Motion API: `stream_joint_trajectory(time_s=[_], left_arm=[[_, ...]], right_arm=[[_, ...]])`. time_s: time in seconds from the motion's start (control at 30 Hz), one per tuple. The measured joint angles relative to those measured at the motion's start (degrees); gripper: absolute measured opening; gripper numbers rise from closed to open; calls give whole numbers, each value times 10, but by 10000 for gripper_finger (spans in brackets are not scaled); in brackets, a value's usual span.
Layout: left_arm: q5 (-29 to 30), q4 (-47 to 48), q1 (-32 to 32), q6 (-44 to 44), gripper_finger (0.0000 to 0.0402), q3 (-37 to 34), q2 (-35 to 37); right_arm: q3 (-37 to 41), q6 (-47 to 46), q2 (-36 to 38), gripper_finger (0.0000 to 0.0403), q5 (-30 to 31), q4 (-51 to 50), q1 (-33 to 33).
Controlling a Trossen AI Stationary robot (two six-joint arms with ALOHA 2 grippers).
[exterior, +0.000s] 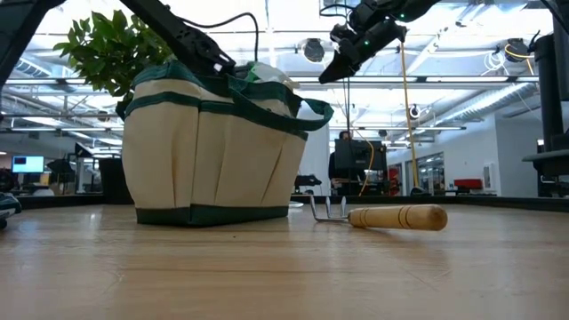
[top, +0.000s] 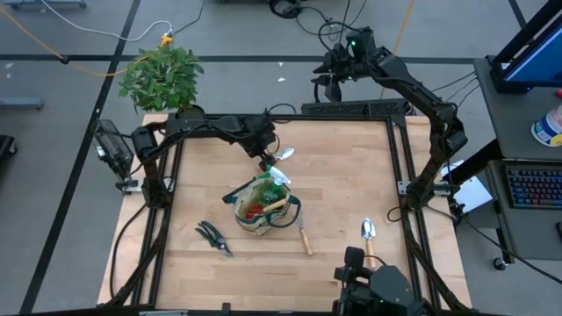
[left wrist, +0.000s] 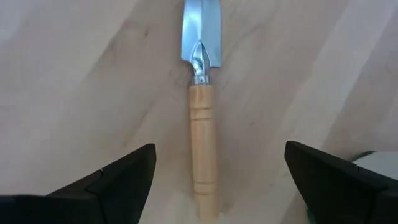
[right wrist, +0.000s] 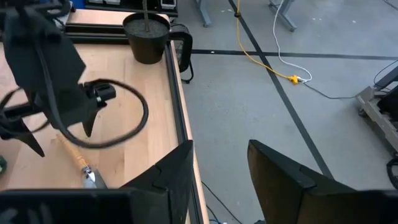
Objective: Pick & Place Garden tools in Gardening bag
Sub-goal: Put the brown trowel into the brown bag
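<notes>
Rake (exterior: 382, 216) lies beside gardening bag (exterior: 209, 151) holding gloves (top: 255, 211).

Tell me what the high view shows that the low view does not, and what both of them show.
Only the high view shows the whole of the black shears and a trowel lying on the table, another trowel under the left gripper, and the red gloves inside the bag. Only the low view shows the bag's side pockets and the room behind the table. Both show the bag, the rake beside it, the potted plant, and the right gripper raised, away from the tools.
</notes>
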State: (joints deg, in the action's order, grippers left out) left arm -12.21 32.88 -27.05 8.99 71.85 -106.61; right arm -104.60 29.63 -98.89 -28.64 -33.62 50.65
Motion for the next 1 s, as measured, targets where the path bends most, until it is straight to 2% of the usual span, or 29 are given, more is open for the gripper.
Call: stream_joint_trajectory(time_s=[0.23,0.37,0.53,0.77,1.0], left_arm=[[9,8,18,1,346,0,-52],[31,35,33,-1,322,3,-70],[71,57,48,-14,243,3,-76],[82,61,46,5,67,2,-77],[73,57,23,13,64,-1,-52]], right_arm=[[0,1,0,144,-1,-18,0],[0,0,0,144,-1,-18,0],[0,0,0,144,-1,-18,0],[0,-8,0,144,-1,-18,-1],[0,-19,0,144,-2,-18,-1]])
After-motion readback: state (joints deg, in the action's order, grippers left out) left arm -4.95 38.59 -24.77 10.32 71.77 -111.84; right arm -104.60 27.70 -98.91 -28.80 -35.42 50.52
